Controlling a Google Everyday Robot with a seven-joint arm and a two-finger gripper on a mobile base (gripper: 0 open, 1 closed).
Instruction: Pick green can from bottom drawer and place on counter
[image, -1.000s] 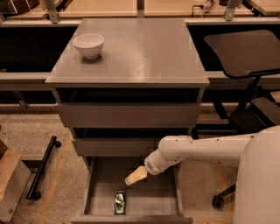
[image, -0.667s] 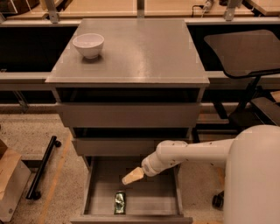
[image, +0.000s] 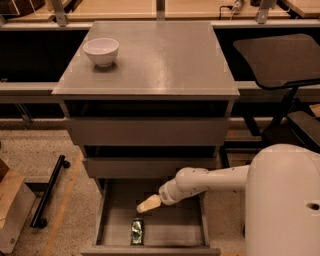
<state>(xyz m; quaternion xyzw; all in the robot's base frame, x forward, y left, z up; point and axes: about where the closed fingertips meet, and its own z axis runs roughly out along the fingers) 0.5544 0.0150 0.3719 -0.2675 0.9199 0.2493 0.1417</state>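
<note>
Below, tool (image: 148, 204) hangs near green can (image: 137, 231); bowl (image: 101, 51) sits on counter (image: 165, 60).

The can (image: 137, 231), shiny green with pale markings, rests on the drawer floor by the front wall, just ahead of the gripper (image: 148, 204) and apart from it. I cannot tell if it is upright or lying. The grey drawer (image: 175, 227) stands pulled open beneath the gripper. The counter (image: 160, 55), a smooth grey slab, lies well above it.
</note>
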